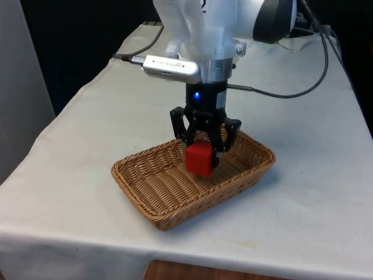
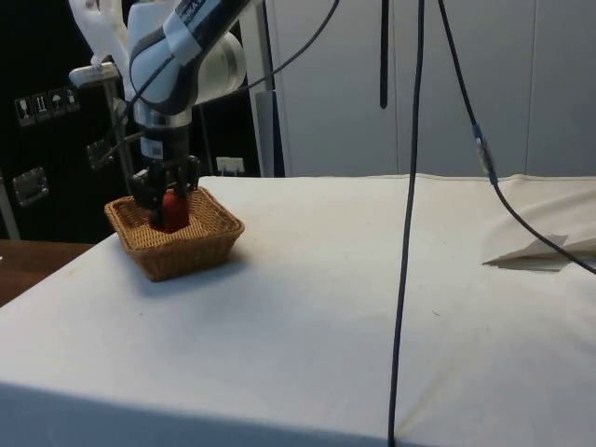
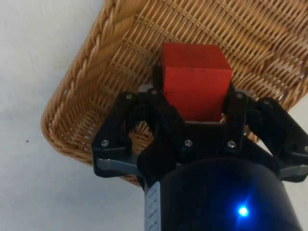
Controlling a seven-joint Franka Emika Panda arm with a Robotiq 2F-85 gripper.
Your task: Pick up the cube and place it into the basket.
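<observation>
Red cube (image 1: 200, 158) clamped between the fingers of the black gripper (image 1: 202, 153), held low inside the wicker basket (image 1: 140, 185) on white cloth (image 1: 315, 192).

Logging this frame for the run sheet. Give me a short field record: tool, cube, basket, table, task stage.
tool: shut on the red cube, above the basket's inside
cube: red, gripped between the fingers, not yet released
basket: woven wicker, rectangular, nothing lying on its bottom
table: white cloth; basket sits near the front view's near edge
task stage: cube carried over the basket, release still to come
</observation>
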